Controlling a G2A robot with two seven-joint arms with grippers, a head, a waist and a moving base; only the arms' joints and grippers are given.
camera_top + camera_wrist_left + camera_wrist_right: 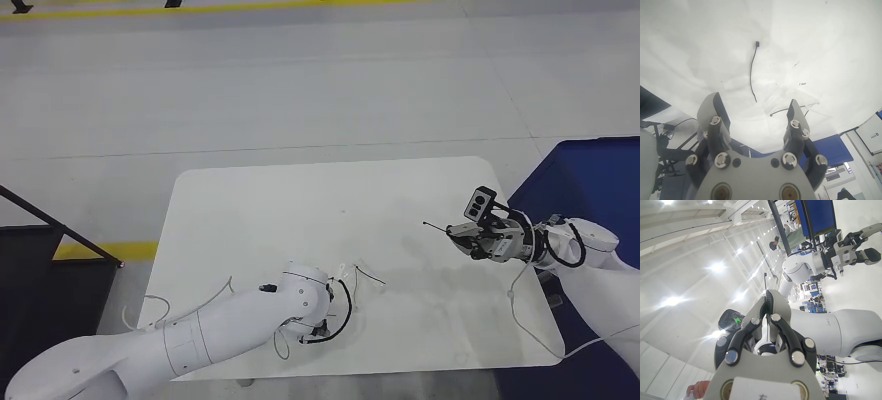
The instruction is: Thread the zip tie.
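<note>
A black zip tie (752,70) lies loose on the white table (260,210), its square head (757,44) at the far end; from above the loose tie (370,273) lies near the table's middle. My left gripper (755,102) hovers open just over its tail, both fingers apart with nothing between them; seen from above, the left gripper (345,278) is just beside the tie. A second thin dark strand (779,112) runs beside one fingertip. My right gripper (767,294) is shut on another black zip tie (765,279), held above the table's right side, the held tie (435,227) pointing left and slightly to the far side.
A blue surface (590,190) borders the table on the right, close to the right arm. A dark frame (50,225) stands off the table's left side. The table's near edge (400,368) runs just behind the left arm.
</note>
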